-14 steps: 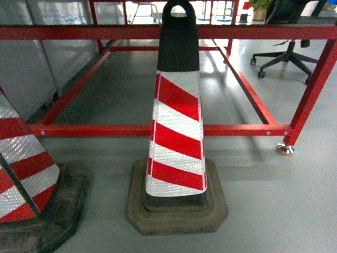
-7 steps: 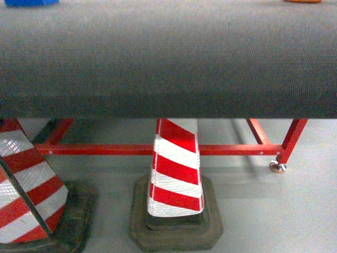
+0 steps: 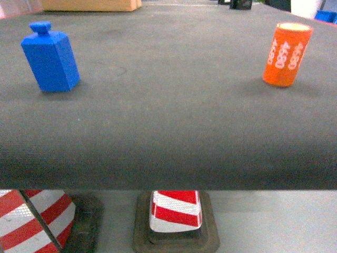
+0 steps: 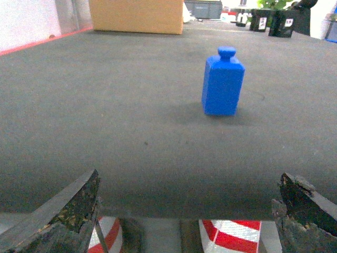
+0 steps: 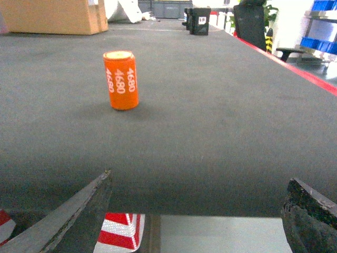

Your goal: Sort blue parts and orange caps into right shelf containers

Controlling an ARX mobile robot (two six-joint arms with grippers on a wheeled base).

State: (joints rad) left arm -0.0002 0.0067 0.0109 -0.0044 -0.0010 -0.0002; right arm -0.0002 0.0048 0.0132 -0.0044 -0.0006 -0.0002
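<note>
A blue part [image 3: 51, 57] stands upright on the dark grey table [image 3: 168, 116] at the left, and an orange cylinder [image 3: 287, 54] with white digits stands at the right. In the left wrist view the blue part [image 4: 223, 81] is well ahead of my left gripper [image 4: 190, 179], which is open and empty at the table's front edge. The right wrist view has the orange cylinder [image 5: 120, 79] ahead and to the left of my open, empty right gripper [image 5: 200, 178]. Blue containers [image 5: 317, 43] on a metal shelf [image 5: 320, 16] show far right. Neither gripper appears in the head view.
A cardboard box [image 3: 89, 5] sits at the table's far left. Red-and-white traffic cones [image 3: 174, 211] stand on the floor under the front edge. Black bins [image 5: 199, 21] and an office chair [image 5: 250, 23] lie beyond the table. A red rim [image 5: 295, 66] marks its right side.
The head view has risen from the cones and red frame under the table to the tabletop. The blue part and orange cylinder have come fully into view.
</note>
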